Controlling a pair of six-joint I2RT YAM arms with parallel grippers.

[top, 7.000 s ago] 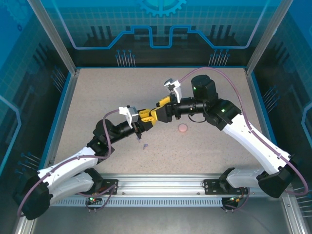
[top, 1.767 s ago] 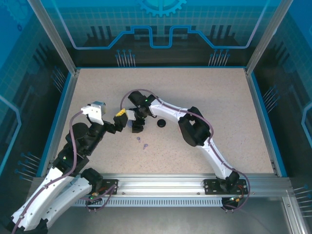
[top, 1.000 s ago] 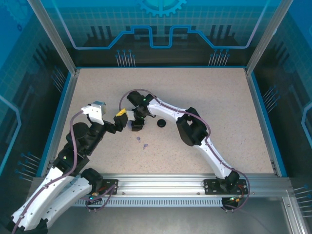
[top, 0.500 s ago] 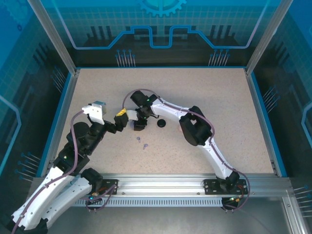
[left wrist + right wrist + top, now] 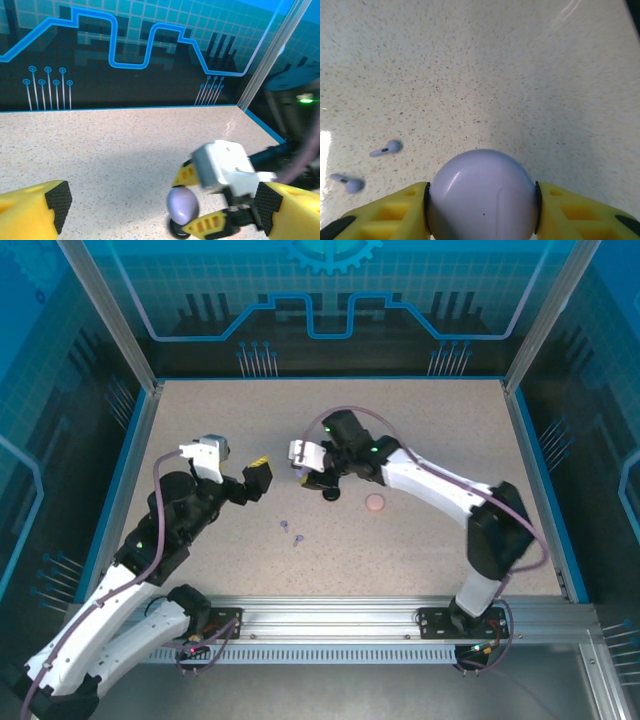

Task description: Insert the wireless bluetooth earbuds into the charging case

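On the speckled table [image 5: 420, 430], near its middle, two lilac earbuds [image 5: 387, 148] lie loose and close together, outside the lilac charging case [image 5: 482, 192], which the right gripper [image 5: 196, 200] pinches nearby by its rounded sides. That smooth, apparently closed case could squirt from the grip if squeezed harder or tugged. The right arm [image 5: 430, 485] reaches leftward across the table; the left gripper [image 5: 256, 480] hovers opposite, spread wide and empty.

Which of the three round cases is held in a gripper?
The lilac case, clamped in the right gripper; the black case and the pink case lie free on the table.
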